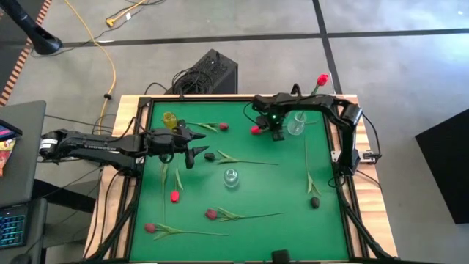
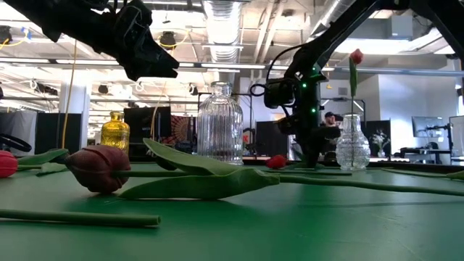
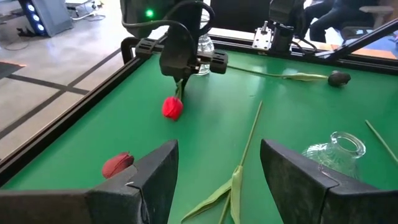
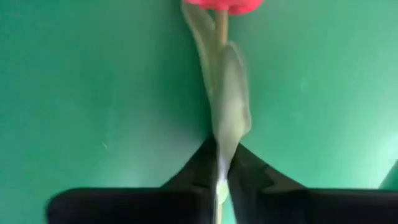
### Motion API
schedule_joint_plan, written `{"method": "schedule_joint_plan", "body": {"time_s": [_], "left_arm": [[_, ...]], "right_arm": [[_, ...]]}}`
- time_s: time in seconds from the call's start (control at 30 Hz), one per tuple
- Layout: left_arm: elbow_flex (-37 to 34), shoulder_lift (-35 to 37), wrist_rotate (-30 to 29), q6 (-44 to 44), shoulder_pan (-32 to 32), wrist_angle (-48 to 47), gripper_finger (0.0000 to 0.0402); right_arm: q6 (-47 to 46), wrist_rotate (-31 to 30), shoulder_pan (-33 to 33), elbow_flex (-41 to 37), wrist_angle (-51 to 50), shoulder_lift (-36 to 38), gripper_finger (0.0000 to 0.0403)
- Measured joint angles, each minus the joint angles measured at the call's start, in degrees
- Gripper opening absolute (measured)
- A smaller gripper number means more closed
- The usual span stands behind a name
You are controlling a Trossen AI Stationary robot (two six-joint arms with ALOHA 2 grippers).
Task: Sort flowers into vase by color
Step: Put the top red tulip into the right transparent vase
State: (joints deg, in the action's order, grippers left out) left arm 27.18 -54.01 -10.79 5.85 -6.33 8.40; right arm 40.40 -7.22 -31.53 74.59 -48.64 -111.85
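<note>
The right gripper (image 1: 276,133) is down at the far side of the green table (image 1: 256,183), its fingers pinched on the stem of a bright red tulip (image 3: 172,107) lying just left of the clear vase (image 1: 296,123) that already holds a red bloom. The grip sits high on the stem, near the leaf, so a slow, straight lift would keep the head from swinging before the stem is tipped upright over the vase mouth. The left gripper (image 1: 192,144) hovers half open, well to the left.
</note>
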Motion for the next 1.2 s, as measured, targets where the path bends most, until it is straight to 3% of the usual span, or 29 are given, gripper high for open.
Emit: {"method": "schedule_joint_plan", "body": {"time_s": [0.1, 0.4, 0.7, 0.83, 1.0, 1.2], "left_arm": [[0.0, 0.0, 0.0, 0.0, 0.0, 0.0, 0.0215], [0.0, 0.0, 0.0, 0.0, 0.0, 0.0, 0.0215], [0.0, 0.0, -0.1, -0.6, 0.0, 0.1, 0.0215], [0.0, 0.0, -0.1, -1.0, 0.0, 0.1, 0.0215], [0.0, 0.0, 0.0, -1.7, 0.0, 0.1, 0.0215], [0.0, 0.0, 0.3, -2.6, 0.0, 0.2, 0.0215]], "right_arm": [[0.1, 1.4, 0.6, 1.5, -0.2, 0.0, 0.0020], [-3.3, 4.3, 1.2, 12.5, -0.4, 0.2, 0.0042], [-11.2, 6.1, 1.1, 35.5, -8.2, 0.2, 0.0028], [-17.9, 13.1, -0.1, 43.6, -10.6, 3.6, 0.0034], [-25.5, 17.7, -2.1, 42.8, -10.1, 14.2, 0.0028], [-32.0, 16.6, -1.8, 34.1, -6.3, 30.1, 0.0027]]}}
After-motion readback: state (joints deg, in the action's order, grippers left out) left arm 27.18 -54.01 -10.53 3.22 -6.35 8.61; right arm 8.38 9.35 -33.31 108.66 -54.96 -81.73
